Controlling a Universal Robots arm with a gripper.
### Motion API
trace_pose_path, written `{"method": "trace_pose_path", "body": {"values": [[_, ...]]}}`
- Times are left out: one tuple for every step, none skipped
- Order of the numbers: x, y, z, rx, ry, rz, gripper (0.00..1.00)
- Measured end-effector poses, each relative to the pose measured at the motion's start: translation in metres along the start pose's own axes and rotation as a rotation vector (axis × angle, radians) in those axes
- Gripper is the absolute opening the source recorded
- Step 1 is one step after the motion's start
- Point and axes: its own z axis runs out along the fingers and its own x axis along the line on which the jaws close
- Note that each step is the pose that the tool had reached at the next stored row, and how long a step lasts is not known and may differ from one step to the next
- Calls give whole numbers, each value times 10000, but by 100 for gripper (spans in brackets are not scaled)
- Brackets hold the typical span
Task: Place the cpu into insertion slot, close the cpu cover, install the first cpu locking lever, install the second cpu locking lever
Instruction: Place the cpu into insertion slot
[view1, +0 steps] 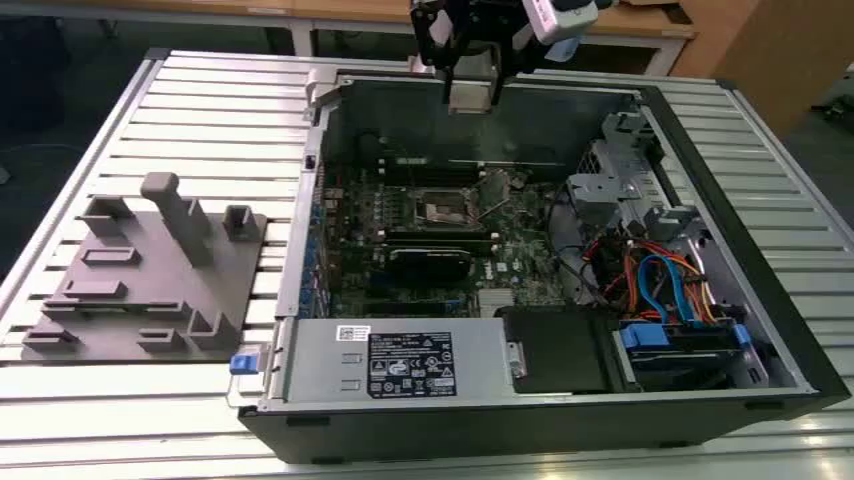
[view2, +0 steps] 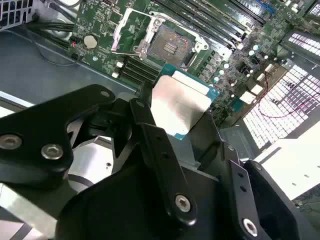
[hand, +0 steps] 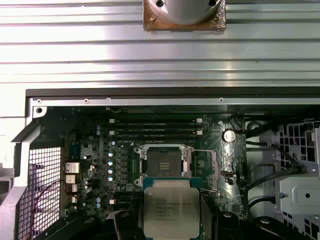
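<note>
My gripper (view1: 470, 92) hangs above the far wall of the open computer case (view1: 534, 420) and is shut on the cpu (view1: 469, 97), a flat square chip with a pale metal top. In both wrist views the cpu (view2: 181, 104) (hand: 171, 207) sits between the black fingers (view2: 150, 135). The insertion slot (view1: 447, 207) (view2: 167, 45) (hand: 161, 163) lies open on the green motherboard, well below and apart from the chip. The cpu cover (view2: 120, 35) is swung up beside the slot, and its thin metal frame stands raised.
A grey fixture plate (view1: 147, 270) with pegs lies at the exterior view's left on the slatted table (view1: 80, 420). Inside the case are a black heatsink (view1: 427, 262), memory slots (hand: 155, 127), a power supply (view1: 387, 360), and a drive cage with coloured cables (view1: 667, 285).
</note>
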Motion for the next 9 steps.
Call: {"method": "trace_pose_path", "body": {"values": [[0, 0, 0, 0, 0, 0, 54], [0, 0, 0, 0, 0, 0, 54], [0, 0, 0, 0, 0, 0, 54], [0, 0, 0, 0, 0, 0, 54], [0, 0, 0, 0, 0, 0, 54], [0, 0, 0, 0, 0, 0, 54], [0, 0, 0, 0, 0, 0, 54], [0, 0, 0, 0, 0, 0, 54], [0, 0, 0, -1, 0, 0, 54]]}}
